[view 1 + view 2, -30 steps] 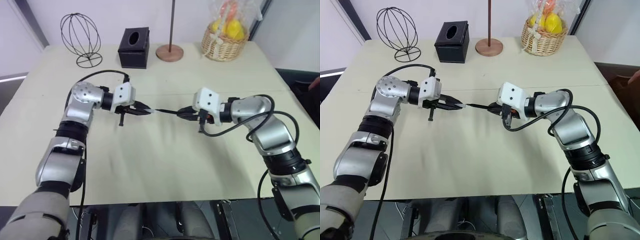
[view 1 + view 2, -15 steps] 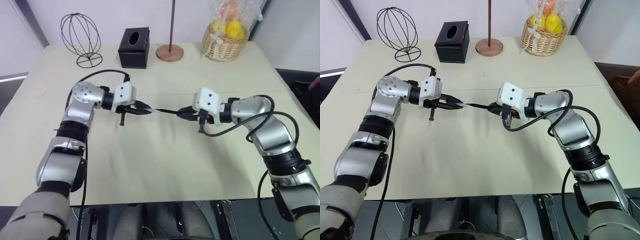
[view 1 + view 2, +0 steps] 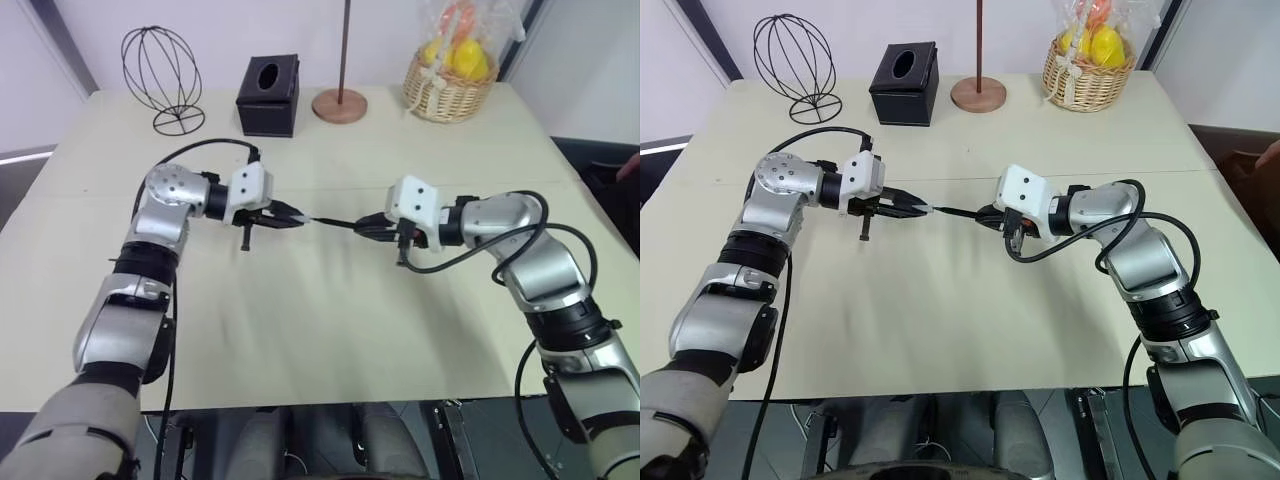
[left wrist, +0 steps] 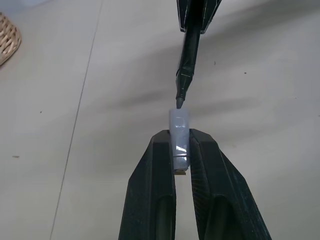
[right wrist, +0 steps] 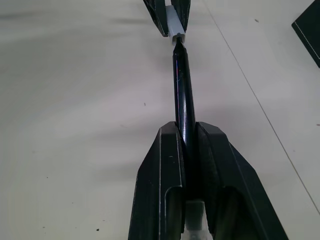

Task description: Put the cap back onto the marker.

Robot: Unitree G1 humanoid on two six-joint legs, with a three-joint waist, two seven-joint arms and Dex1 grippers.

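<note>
Above the middle of the beige table (image 3: 330, 330), my two grippers point at each other. The small pale cap (image 4: 179, 131) is pinched between the tips of my left gripper (image 3: 298, 218), which is shut on it, open end outward. My right gripper (image 3: 368, 228) is shut on the rear of the thin black marker (image 5: 182, 85), held almost level. The marker's pointed tip meets the mouth of the cap (image 3: 311, 220). I cannot tell whether the tip is inside it.
Along the table's far edge stand a black wire ornament (image 3: 162, 75), a black tissue box (image 3: 268, 95), a round wooden base with a pole (image 3: 340, 104) and a wicker basket of fruit (image 3: 450, 85). Bare tabletop lies below both grippers.
</note>
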